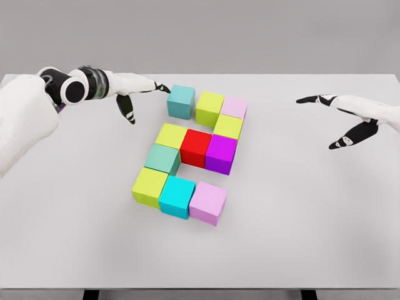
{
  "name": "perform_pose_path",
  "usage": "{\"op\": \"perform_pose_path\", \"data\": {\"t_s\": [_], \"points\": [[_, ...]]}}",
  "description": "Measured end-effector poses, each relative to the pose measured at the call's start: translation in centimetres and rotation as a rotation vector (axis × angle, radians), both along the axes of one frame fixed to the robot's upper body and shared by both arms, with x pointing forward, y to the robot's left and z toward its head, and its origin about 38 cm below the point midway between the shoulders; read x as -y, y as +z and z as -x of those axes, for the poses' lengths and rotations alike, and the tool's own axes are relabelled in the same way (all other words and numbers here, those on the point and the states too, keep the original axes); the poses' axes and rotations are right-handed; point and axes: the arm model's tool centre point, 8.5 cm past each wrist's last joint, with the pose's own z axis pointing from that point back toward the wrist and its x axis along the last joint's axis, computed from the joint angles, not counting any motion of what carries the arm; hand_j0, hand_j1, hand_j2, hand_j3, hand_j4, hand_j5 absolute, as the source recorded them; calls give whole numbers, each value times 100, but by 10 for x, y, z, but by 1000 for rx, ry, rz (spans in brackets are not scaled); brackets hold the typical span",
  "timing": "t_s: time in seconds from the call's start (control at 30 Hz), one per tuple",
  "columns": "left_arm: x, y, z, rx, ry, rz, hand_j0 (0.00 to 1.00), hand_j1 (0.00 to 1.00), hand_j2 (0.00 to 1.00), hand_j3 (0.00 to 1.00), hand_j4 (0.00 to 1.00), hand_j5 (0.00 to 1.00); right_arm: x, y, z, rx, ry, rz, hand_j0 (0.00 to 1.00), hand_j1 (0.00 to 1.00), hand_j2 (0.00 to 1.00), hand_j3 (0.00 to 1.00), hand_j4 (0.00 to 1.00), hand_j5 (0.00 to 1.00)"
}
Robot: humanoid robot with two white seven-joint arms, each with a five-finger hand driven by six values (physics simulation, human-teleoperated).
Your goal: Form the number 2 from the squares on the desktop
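Note:
Several coloured cubes lie grouped at the middle of the white table (pixel 300 237). The top row holds a teal cube (pixel 180 101), a yellow-green cube (pixel 209 107) and a pale pink cube (pixel 234 107). Below come a yellow-green cube (pixel 228 127), then yellow-green (pixel 170 135), red (pixel 196 147) and purple (pixel 221 154) cubes. A teal-green cube (pixel 162 159) sits under those. The bottom row is yellow-green (pixel 149 186), cyan (pixel 177 196) and lilac (pixel 207 202). My left hand (pixel 140 94) hovers open just left of the top teal cube, fingertips almost at it. My right hand (pixel 340 119) floats open at the right, far from the cubes.
The table's front edge runs along the bottom of the view, with dark legs (pixel 90 294) showing beneath. A plain grey wall stands behind the table.

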Motion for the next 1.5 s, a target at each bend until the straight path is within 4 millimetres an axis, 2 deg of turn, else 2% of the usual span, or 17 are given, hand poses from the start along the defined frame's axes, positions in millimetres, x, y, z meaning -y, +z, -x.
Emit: {"op": "perform_pose_path", "data": {"t_s": [0.43, 0.63, 0.8, 1.07, 1.5], "points": [[9, 5, 2, 11, -23, 8, 100, 100, 100, 100, 100, 100, -2, -1, 1, -3, 6, -4, 100, 100, 100, 100, 100, 100], [-22, -2, -9, -14, 79, 2, 100, 100, 100, 100, 100, 100, -2, 0, 0, 0, 5, -4, 100, 100, 100, 100, 100, 100], [-26, -10, -12, -34, 110, -1, 100, 100, 100, 100, 100, 100, -2, 1, 0, 1, 5, -5, 100, 100, 100, 100, 100, 100], [-13, -21, -15, -61, 117, 1, 100, 100, 100, 100, 100, 100, -1, 2, 0, 4, 1, -8, 100, 100, 100, 100, 100, 100], [6, -22, -14, -58, 83, 9, 100, 100, 100, 100, 100, 100, -2, 1, -1, 4, 3, -11, 100, 100, 100, 100, 100, 100]]}}
